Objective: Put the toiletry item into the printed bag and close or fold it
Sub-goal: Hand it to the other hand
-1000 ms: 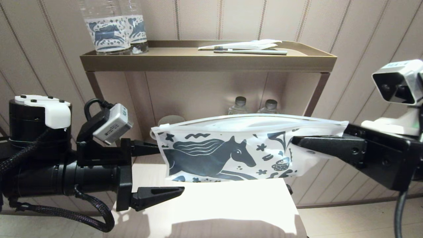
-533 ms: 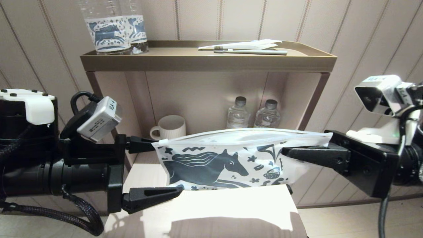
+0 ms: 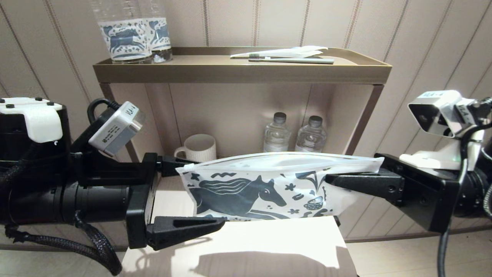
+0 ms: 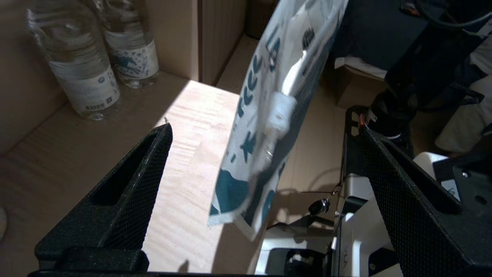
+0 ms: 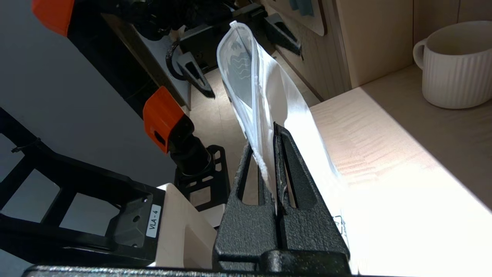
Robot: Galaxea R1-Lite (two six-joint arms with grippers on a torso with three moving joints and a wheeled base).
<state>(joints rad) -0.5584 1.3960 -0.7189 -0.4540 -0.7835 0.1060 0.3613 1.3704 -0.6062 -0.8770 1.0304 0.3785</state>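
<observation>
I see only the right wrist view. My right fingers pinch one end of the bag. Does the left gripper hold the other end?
Observer: No. The left gripper is open, and the bag's end hangs between its fingers, touching neither.
Operator: Where is the toothbrush?
Observer: The toothbrush lies on the top shelf, above the bag.
Operator: Is anything beside the mug?
Observer: Yes. Two bottles stand on the lower shelf, on the robot's right of the mug.
</observation>
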